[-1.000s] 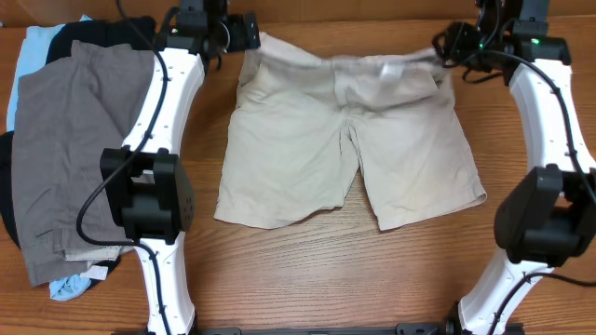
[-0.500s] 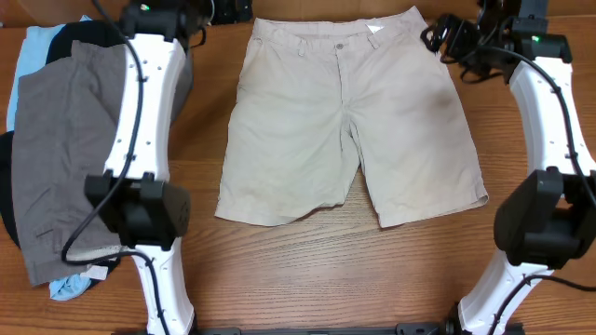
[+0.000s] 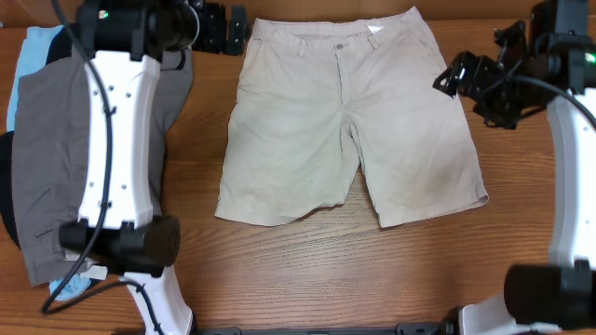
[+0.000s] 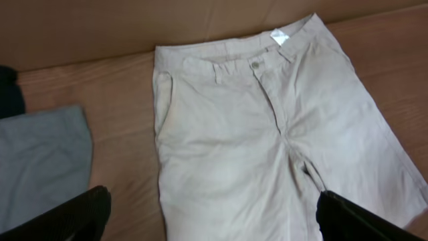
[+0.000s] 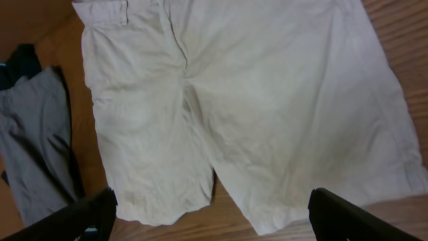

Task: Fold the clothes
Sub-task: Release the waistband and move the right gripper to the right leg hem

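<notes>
The beige khaki shorts (image 3: pixel 307 121) lie flat and spread in the middle of the table, waistband at the far side, both legs toward me. The button and white label (image 4: pixel 277 37) show at the waistband. My left gripper (image 3: pixel 223 28) is open and empty, just left of the waistband's left corner; in the left wrist view (image 4: pixel 214 221) its fingers hang spread above the shorts (image 4: pixel 234 147). My right gripper (image 3: pixel 458 76) is open and empty beside the shorts' right edge; in the right wrist view (image 5: pixel 214 217) it hovers over the leg hems (image 5: pixel 267 87).
A pile of clothes lies at the left: gray shorts (image 3: pixel 47 158) on top of black (image 3: pixel 7 195) and light-blue (image 3: pixel 35 46) garments. The gray shorts also show in the left wrist view (image 4: pixel 40 161) and the right wrist view (image 5: pixel 37 134). Bare wooden table (image 3: pixel 372 270) lies in front.
Both grippers let go of the waistband corners and the shorts settled flat. The left arm drew back to the left; the right gripper moved toward me and outward, off the shorts.
</notes>
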